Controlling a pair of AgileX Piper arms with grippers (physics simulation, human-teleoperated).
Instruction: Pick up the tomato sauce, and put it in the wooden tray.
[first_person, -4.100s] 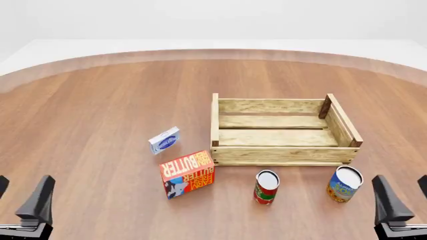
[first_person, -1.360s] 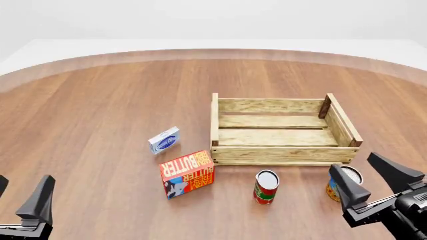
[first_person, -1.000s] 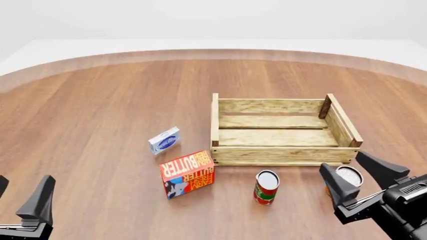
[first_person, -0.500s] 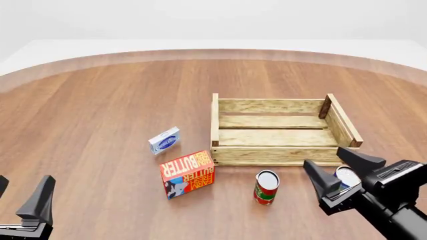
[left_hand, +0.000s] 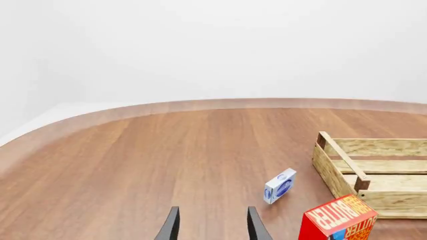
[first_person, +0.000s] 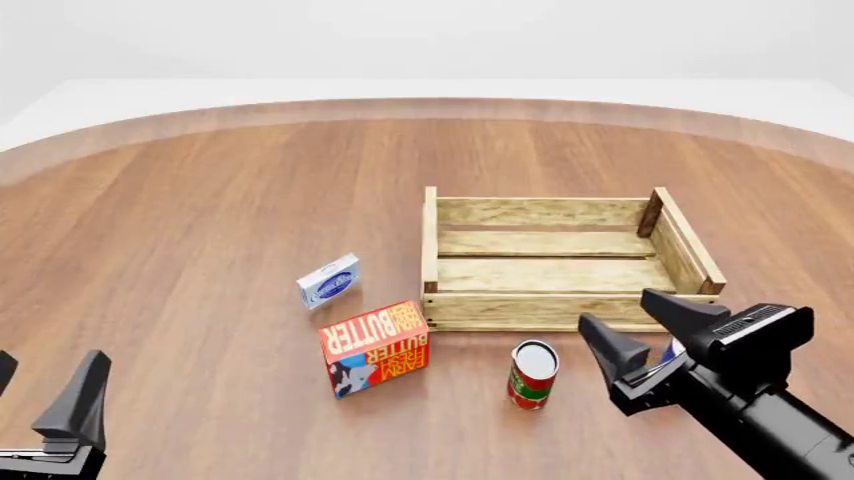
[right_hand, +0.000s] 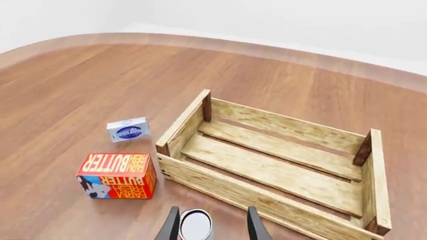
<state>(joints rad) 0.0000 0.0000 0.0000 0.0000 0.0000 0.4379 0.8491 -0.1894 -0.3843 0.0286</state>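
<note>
The tomato sauce (first_person: 533, 374) is a small red-labelled can with a white top, upright in front of the wooden tray (first_person: 561, 308). My right gripper (first_person: 641, 332) hovers open just to the can's right, not touching it. In the right wrist view the can's white top (right_hand: 195, 224) shows at the frame's edge, close to one finger of the right gripper (right_hand: 212, 227), with the wooden tray (right_hand: 267, 198) beyond it. My left gripper (first_person: 40, 392) stands open at the near left corner, far from the can. The left gripper (left_hand: 212, 228) has nothing between its fingers.
A red butter box (first_person: 375, 347) stands left of the can, with a small blue box (first_person: 328, 281) behind it. A blue-and-orange can (first_person: 667, 352) is almost wholly hidden behind the right gripper. The tray holds nothing.
My right gripper has come in from the near right corner, moving left and forward past the blue-and-orange can towards the tomato sauce. The left arm and all objects have stayed still.
</note>
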